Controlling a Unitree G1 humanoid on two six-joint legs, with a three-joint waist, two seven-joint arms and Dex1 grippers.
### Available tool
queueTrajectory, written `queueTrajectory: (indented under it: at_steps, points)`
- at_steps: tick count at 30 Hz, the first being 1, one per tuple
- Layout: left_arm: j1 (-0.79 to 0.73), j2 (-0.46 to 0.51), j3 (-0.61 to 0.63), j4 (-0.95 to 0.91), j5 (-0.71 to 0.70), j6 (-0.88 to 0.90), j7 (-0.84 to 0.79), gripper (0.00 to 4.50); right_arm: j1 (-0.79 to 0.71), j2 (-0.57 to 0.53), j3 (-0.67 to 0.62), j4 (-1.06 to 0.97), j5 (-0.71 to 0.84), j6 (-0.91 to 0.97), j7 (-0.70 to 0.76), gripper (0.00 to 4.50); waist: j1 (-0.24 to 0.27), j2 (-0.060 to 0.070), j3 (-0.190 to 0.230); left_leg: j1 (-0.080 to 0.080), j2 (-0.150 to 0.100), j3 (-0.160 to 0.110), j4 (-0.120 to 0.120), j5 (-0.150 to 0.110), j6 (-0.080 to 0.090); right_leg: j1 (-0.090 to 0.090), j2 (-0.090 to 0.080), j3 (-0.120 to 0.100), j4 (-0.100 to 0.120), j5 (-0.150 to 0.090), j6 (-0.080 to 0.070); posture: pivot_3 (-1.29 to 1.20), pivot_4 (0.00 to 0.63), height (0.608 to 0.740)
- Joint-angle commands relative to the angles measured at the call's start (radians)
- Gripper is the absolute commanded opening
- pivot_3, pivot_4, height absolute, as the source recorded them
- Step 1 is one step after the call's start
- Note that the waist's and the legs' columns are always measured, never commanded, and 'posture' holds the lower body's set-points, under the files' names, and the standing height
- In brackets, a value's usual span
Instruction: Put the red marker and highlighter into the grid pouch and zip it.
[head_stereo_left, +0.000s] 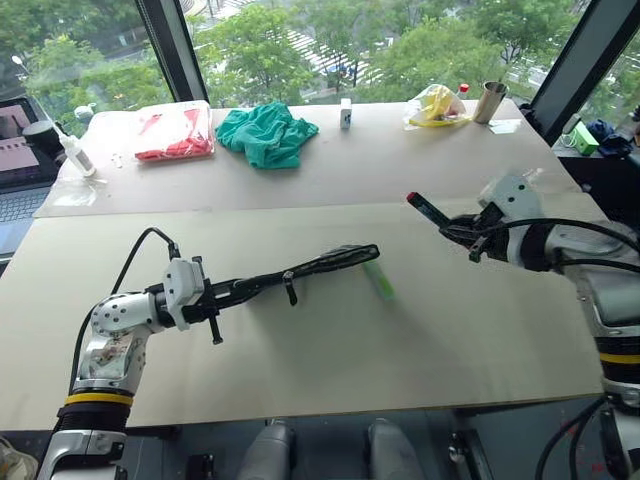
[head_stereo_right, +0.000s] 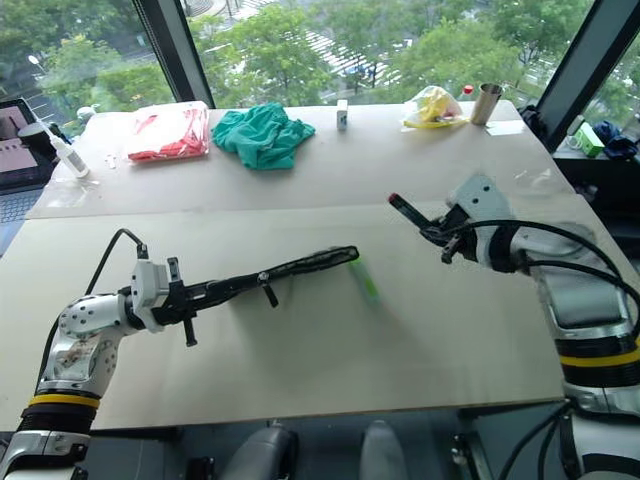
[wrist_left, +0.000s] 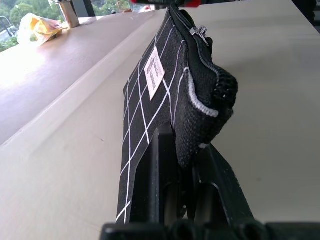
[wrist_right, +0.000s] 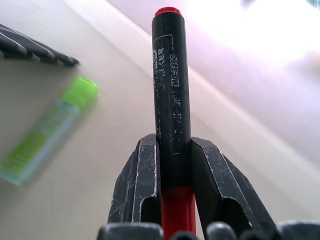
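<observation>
The grid pouch (head_stereo_left: 330, 262) is hanging edge-up over open table (head_stereo_left: 300, 370), our left gripper (head_stereo_left: 245, 289) clamping its end; the highlighter (head_stereo_left: 379, 280) is lying beside its far tip. Right wrist view: our right gripper (wrist_right: 172, 175) is pinching the red marker (wrist_right: 169, 80), clear above the table.

We note two arms of silver-grey metal segments. The left arm (head_stereo_left: 118, 325) carries a yellow band edged in black near its lower segment, and a black cable loops up from it into a white boxy wrist housing (head_stereo_left: 184, 288). The right arm (head_stereo_left: 590, 262) has rounded silver casings, black cables arching over them, and the same yellow-and-black band lower down. The left gripper (wrist_left: 185, 200) and right gripper (wrist_right: 175, 172) each have two black fingers (wrist_right: 135, 180), wedge-shaped, their matte surfaces scuffed with fine pale scratches, rising from a black ribbed base.
</observation>
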Motion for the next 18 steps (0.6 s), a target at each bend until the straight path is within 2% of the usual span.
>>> queueTrajectory:
  at_steps: [1,5,9,18]
  points:
    - [-0.015,0.002,0.007,-0.028,-0.011,0.0,0.0,0.0,-0.023,-0.072,0.086,-0.149,-0.056,-0.102,0.09,0.51,0.0,0.0,0.0,-0.001,0.0,0.001,0.0,0.0,0.0,0.0,0.0,0.0,-0.001,0.0,0.0,0.0,0.15,0.74]
    - [-0.017,-0.001,0.004,-0.02,-0.01,-0.002,-0.002,0.0,-0.062,-0.088,0.183,-0.187,-0.173,-0.206,0.092,0.51,-0.001,0.0,0.0,0.0,-0.001,0.001,0.001,0.0,0.0,0.0,0.0,0.001,-0.001,0.0,0.0,0.0,0.15,0.74]
    - [-0.013,-0.005,0.002,-0.019,-0.008,-0.006,-0.002,0.0,-0.087,-0.084,0.227,-0.208,-0.226,-0.246,0.108,0.51,0.0,0.0,0.0,-0.001,-0.001,0.001,0.001,0.0,0.0,-0.001,0.0,0.001,-0.001,0.0,0.0,0.0,0.15,0.74]
    - [-0.007,-0.004,-0.003,-0.027,-0.006,0.0,-0.002,0.0,-0.063,-0.089,0.209,-0.239,-0.254,-0.343,0.152,0.51,0.004,0.0,0.0,-0.001,-0.001,0.001,0.001,0.0,0.0,-0.001,0.0,0.001,-0.001,0.0,0.0,0.0,0.15,0.74]
